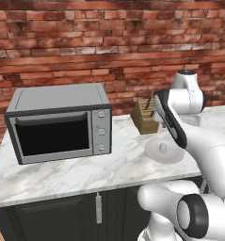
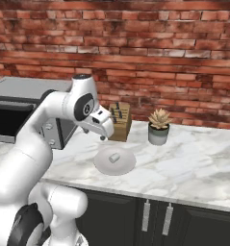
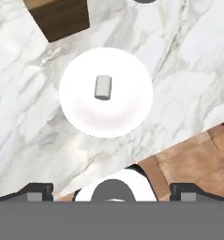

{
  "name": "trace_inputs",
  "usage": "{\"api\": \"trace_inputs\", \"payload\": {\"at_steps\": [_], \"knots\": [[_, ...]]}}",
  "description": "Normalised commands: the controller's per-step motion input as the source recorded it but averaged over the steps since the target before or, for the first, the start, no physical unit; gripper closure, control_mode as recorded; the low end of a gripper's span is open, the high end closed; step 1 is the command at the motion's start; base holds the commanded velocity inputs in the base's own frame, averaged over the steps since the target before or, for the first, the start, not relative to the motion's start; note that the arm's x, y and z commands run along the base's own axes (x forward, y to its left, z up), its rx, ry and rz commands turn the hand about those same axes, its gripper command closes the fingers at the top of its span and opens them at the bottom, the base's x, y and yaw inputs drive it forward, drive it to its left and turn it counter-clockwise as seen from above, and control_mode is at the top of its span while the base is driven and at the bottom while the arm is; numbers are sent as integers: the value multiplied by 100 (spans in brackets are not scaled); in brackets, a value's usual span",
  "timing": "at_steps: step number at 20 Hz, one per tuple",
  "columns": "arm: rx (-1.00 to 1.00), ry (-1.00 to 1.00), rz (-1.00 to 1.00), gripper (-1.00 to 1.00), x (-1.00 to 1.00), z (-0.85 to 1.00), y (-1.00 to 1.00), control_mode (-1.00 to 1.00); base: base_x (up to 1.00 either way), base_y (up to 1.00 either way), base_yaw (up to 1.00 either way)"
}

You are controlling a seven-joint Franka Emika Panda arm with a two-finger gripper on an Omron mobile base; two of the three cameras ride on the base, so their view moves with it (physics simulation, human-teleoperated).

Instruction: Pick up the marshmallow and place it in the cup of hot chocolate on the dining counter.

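A red brick wall (image 1: pixel 85 42) runs behind a white, grey-veined marble counter (image 1: pixel 76 174) — dark cabinets (image 2: pixel 184 221) beneath, near side — with tiled floor (image 3: pixel 197 159) below.

Veined marble counter (image 2: pixel 193 158), brushed-metal microwave (image 1: pixel 60 123) — wooden knife block (image 2: pixel 120 121) (matt)

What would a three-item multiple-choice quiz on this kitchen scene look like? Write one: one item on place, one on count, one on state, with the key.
1. Where does the marshmallow lie?
A. on the round white plate
B. on top of the microwave
C. on the floor

2. How many knobs show on the microwave's front?
A. one
B. three
C. five

3. How is the claw?
A. shut on the marshmallow
B. open, above the plate
C. shut on the potted plant

Key: 1 A, the small grey-white lump sits near the plate's middle. 2 B, three knobs stand in a column beside the door. 3 B, in the hand view the tips stand wide apart with the marshmallow untouched below.
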Motion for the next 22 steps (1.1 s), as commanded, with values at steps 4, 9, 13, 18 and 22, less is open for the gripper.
{"api": "trace_inputs", "payload": {"at_steps": [4,9,13,18,22], "knots": [[0,11,-14,-100,49,-45,-23,-100,0,0,0],[0,7,-11,-100,43,-51,-23,-100,0,0,0],[0,3,-9,-100,37,-49,-12,-100,0,0,0],[0,0,-4,-100,27,-40,0,-100,0,0,0],[0,1,0,-100,16,-31,0,-100,0,0,0]]}}
